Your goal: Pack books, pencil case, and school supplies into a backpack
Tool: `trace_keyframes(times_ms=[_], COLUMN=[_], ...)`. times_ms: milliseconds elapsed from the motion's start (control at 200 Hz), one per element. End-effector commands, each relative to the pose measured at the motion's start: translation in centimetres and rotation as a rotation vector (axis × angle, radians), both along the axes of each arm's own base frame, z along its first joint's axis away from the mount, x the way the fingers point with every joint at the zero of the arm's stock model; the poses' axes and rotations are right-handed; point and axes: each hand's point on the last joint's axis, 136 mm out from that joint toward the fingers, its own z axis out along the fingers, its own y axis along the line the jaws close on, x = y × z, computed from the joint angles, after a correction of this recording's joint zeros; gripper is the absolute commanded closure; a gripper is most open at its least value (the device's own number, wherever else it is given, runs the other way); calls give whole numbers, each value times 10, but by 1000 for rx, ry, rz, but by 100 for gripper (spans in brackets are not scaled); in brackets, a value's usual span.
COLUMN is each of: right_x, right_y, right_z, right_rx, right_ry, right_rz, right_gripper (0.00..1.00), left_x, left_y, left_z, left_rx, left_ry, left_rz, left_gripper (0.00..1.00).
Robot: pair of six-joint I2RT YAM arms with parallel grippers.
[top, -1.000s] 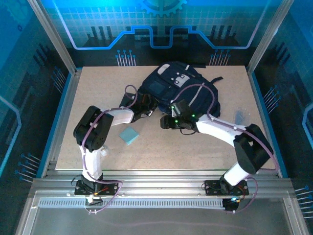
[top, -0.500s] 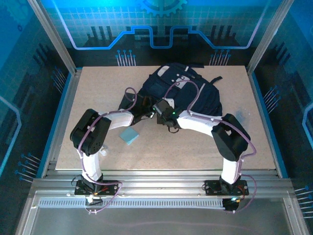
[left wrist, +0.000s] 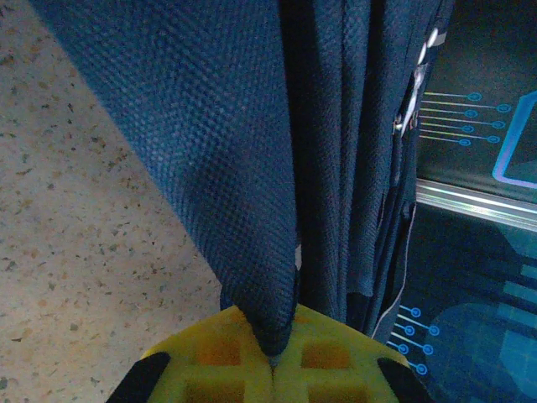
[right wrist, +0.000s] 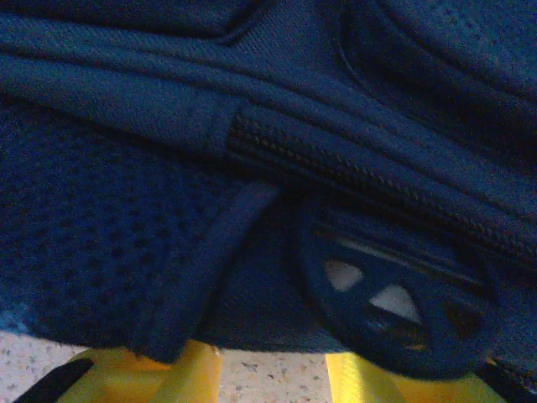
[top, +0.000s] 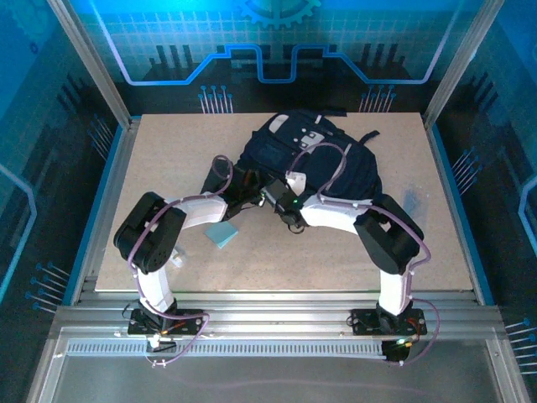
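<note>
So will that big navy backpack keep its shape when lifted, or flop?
Probably floppy: the backpack fabric drapes in soft folds where the left fingers pinch it. It lies slumped on the table, so likely it drags and sags rather than sliding as one piece.

backpack (right wrist: 126, 210) — zipper (right wrist: 352, 159) close up | right tool (right wrist: 273, 374) — fingers apart below fabric
</note>
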Motion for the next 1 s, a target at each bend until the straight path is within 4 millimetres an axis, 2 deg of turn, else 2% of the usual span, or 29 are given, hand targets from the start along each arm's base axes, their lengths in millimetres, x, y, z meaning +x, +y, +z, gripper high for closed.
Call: trace_keyframes(times_ms=[0,50,165,215,395,565,740,880,991], right_x=[12,14,19,20,20,1,-26,-41,-48], right_y=[0,-4,-8,-7,-1,-2,-18,-42,-56], right_z=[14,9,3,3,13,12,-4,-18,-22], right_rx=[78,59,28,23,-12,13,12,1,47], right_ry=[-94,-69,-55,-68,-86,2,150,241,284], right_rz=[-28,-33,-8,21,161,311,423,436,426], right_gripper=[68,72,94,100,100,100,100,100,100], left_x=[4,4,4,4,6,21,41,47,49], left_y=[-8,-8,-9,-9,-6,3,13,19,24], left_z=[50,50,54,54,52,49,53,55,56], left_rx=[-88,-93,-110,-109,-98,-42,-22,-16,-9], left_ry=[-113,-112,-116,-115,-117,-149,-176,-184,-189], left_rz=[-4,-3,0,3,16,36,42,41,45], left_gripper=[100,100,100,100,100,100,100,100,100])
